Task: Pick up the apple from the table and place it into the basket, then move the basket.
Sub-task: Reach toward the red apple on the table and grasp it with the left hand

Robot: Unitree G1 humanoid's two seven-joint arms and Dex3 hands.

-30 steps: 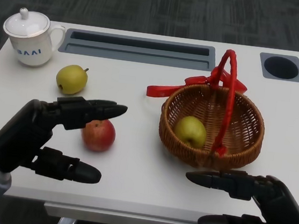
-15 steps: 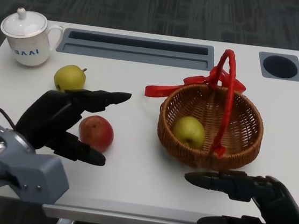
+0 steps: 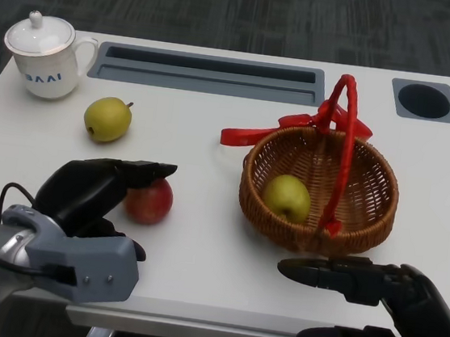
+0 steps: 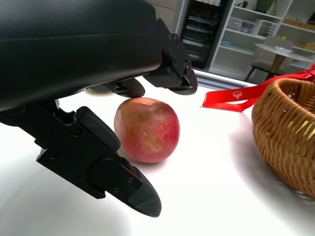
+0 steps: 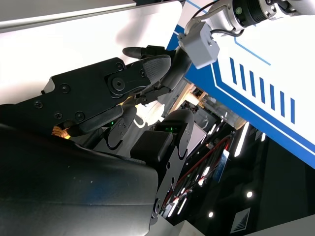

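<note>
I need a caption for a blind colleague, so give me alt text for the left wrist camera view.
The robot's black left hand arches open over a red apple standing on the white table, fingers on either side but not closed on it. A wicker basket with a red ribbon sits beside it.

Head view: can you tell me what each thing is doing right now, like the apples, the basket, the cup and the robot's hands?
Red apple: on the table, not lifted, between the left hand's fingers.
Left hand: open around the red apple, not gripping yet.
Right hand: open, empty, near the table's front edge.
Basket: upright, handle up, holding a green apple.
Yellow fruit: lying loose on the table.
Cup: upright, lid on.
</note>
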